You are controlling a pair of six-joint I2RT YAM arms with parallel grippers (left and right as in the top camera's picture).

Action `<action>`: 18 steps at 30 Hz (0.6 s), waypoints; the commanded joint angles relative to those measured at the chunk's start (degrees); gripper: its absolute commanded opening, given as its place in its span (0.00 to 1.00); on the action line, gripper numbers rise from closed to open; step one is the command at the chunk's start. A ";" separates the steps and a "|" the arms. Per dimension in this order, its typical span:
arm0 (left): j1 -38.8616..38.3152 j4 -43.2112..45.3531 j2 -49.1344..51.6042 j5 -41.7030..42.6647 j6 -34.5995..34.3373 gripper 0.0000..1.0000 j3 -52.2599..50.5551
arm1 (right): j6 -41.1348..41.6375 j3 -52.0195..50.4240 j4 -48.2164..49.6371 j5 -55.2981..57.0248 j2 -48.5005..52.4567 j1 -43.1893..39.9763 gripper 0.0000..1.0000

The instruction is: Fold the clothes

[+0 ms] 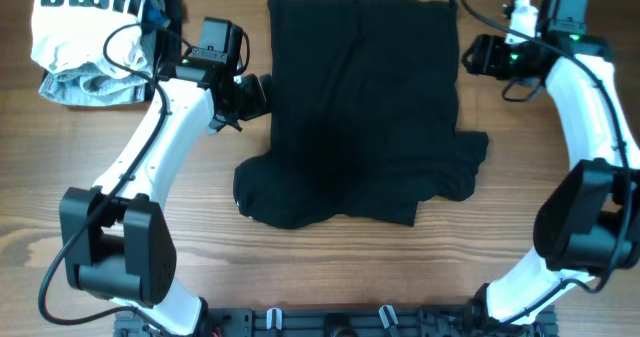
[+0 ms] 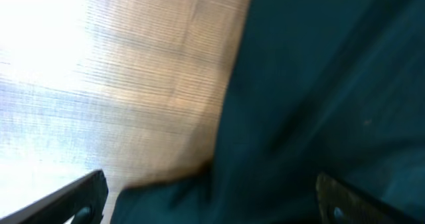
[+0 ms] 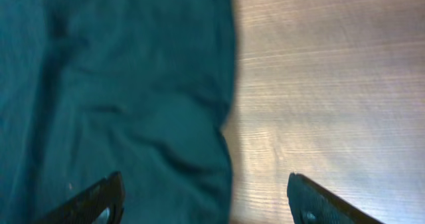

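A black T-shirt [image 1: 360,107] lies spread on the wooden table [image 1: 80,167], its sleeves towards the near side. My left gripper [image 1: 258,93] is open at the shirt's left edge; in the left wrist view its fingers [image 2: 212,207] straddle the dark cloth [image 2: 319,84] and its edge. My right gripper [image 1: 470,55] is open at the shirt's right edge near the far corner; in the right wrist view its fingers [image 3: 206,204] straddle the cloth's edge [image 3: 133,98]. Neither holds anything.
A pile of white and grey clothes [image 1: 85,42] with a black-striped piece sits at the table's far left corner. Cables run along both arms.
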 commanded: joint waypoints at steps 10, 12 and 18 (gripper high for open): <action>0.15 13.00 -0.50 -4.79 6.56 1.00 0.13 | 4.11 0.70 33.57 16.72 20.68 7.52 0.74; 0.11 12.33 -0.50 -4.79 6.54 1.00 0.13 | 3.87 0.70 37.09 17.51 22.18 7.43 0.68; 0.11 11.76 -0.50 -4.81 3.52 1.00 0.13 | 4.46 0.70 39.93 16.81 24.94 7.45 0.50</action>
